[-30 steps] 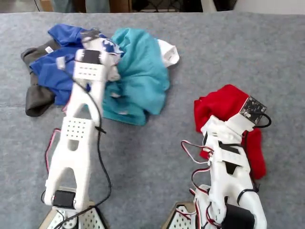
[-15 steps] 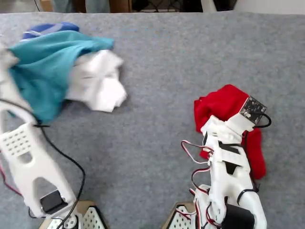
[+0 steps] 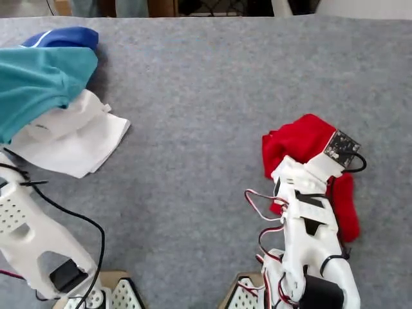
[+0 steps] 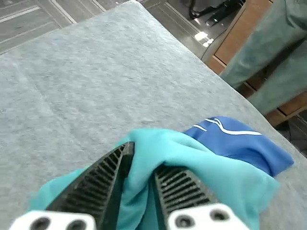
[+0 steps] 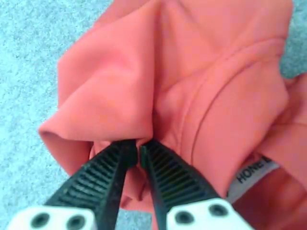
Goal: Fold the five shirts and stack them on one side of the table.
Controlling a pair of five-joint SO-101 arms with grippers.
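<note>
With left pincer, gripped teal shirt beside white shirt; with right pincer, pinched red shirt well apart from it.

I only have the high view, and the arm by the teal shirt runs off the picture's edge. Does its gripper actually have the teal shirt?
Observer: Yes. In the left wrist view, the left gripper is shut on a fold of the teal shirt, with cloth pinched between its fingers.
Operator: And the other gripper? The arm hides it from above.
Observer: The right gripper is shut on a fold of the red shirt, close to the shirt's edge.
Operator: Any landmark on the red shirt I could use?
Observer: Its neck label shows, next to the curved collar seam and off to one side of the gripper.
</note>
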